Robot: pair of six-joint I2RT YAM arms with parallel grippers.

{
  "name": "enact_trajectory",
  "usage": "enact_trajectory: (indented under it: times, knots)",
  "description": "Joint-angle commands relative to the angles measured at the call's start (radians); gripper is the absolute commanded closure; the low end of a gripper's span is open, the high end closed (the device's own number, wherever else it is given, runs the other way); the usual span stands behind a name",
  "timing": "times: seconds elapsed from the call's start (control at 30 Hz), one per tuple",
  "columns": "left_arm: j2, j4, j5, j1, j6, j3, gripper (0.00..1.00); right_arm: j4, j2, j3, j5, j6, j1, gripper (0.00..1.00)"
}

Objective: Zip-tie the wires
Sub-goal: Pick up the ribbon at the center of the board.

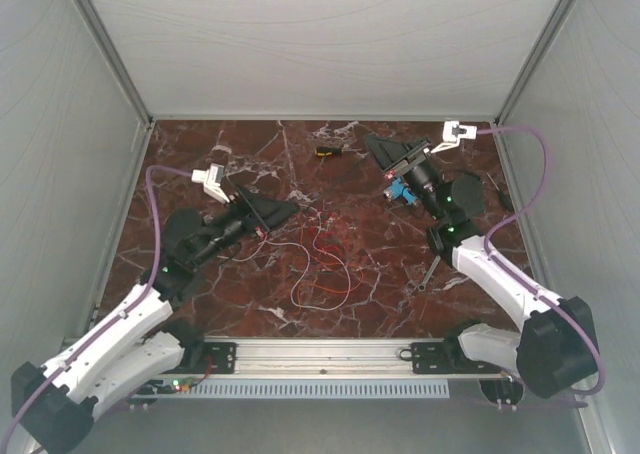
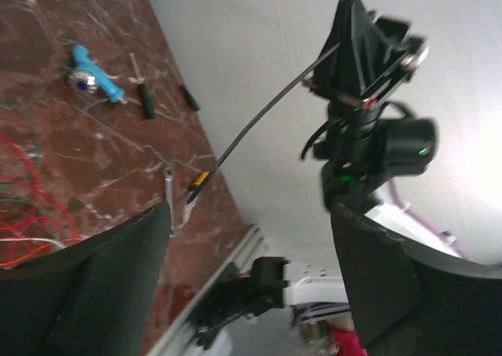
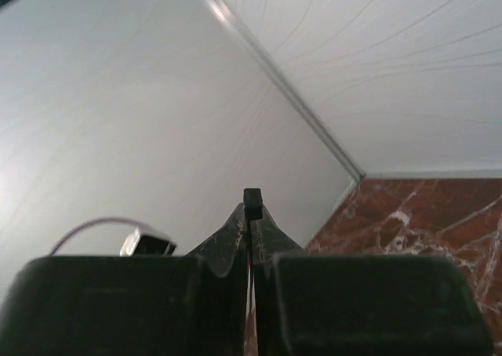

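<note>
Right fingers [image 3: 235,242] of mine clamp the zip tie [image 3: 252,203]. My left fingers [image 2: 125,270] gape apart; wires [image 2: 27,223] at nine o'clock on the worktop [image 2: 94,144].

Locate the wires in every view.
Top external: wires at the picture's centre, slightly low.
Left wrist: wires at the left edge, low.
Right wrist: not in it.
Shared landmark: the red marble table, in all three.
</note>
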Motion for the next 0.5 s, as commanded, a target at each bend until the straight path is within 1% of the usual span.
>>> enact_trajectory:
  times: [0.0, 0.07, 0.13, 0.2, 0.27, 0.33, 0.4, 0.47]
  knots:
    - [-0.025, -0.161, 0.059, -0.002, 0.392, 0.112, 0.13, -0.200, -0.022, 0.069, -0.395, -0.097, -0.039, 1.00]
    - [0.000, -0.208, 0.101, -0.002, 0.500, 0.148, 0.12, -0.261, -0.035, 0.076, -0.474, -0.108, -0.039, 1.00]
    - [0.049, -0.192, 0.197, 0.000, 0.548, 0.172, 0.13, -0.277, -0.041, 0.074, -0.541, -0.097, -0.037, 1.00]
    - [0.107, -0.126, 0.301, -0.002, 0.529, 0.181, 0.17, -0.270, -0.047, 0.066, -0.589, -0.082, -0.026, 1.00]
    - [0.156, -0.002, 0.392, -0.006, 0.464, 0.163, 0.22, -0.282, -0.052, 0.069, -0.622, -0.093, -0.005, 1.00]
    - [0.196, 0.100, 0.451, -0.015, 0.418, 0.150, 0.26, -0.325, -0.060, 0.082, -0.625, -0.127, 0.023, 1.00]
    - [0.236, 0.138, 0.489, -0.034, 0.415, 0.161, 0.28, -0.363, -0.064, 0.092, -0.619, -0.154, 0.038, 1.00]
    - [0.273, 0.113, 0.497, -0.069, 0.438, 0.190, 0.31, -0.379, -0.063, 0.099, -0.631, -0.159, 0.046, 1.00]
